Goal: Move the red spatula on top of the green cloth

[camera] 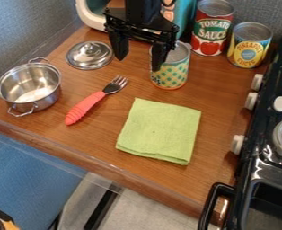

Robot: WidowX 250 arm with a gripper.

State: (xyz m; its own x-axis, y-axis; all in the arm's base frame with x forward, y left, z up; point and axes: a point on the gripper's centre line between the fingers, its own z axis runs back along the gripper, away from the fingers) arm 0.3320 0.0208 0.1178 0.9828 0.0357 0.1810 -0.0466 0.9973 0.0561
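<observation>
Counter of wood lies under the hand, and all the work is to be done on it. Stove stands well apart, on the view's right of the hand. The hand is released: its two fingers are spread and there is nothing between them. One finger overlaps the dotted can in the view; I cannot tell if they touch.

Cloth, green and folded, lies flat on the camera's side of the hand. Nothing is on top of it. Pot is on the view's left of the hand, well apart, and the lid is between the two.

The task's thing is called a red spatula, but what I see is a fork with red handle. It lies on the counter, nearer to the camera than the hand and to the view's left, apart from the cloth, with its prongs toward the hand's side.

So, in my judgement, the task is at its beginning. The cloth is ready as it lies, but the grasping, the lifting, the carrying to the cloth and the letting go are all left to do.
</observation>
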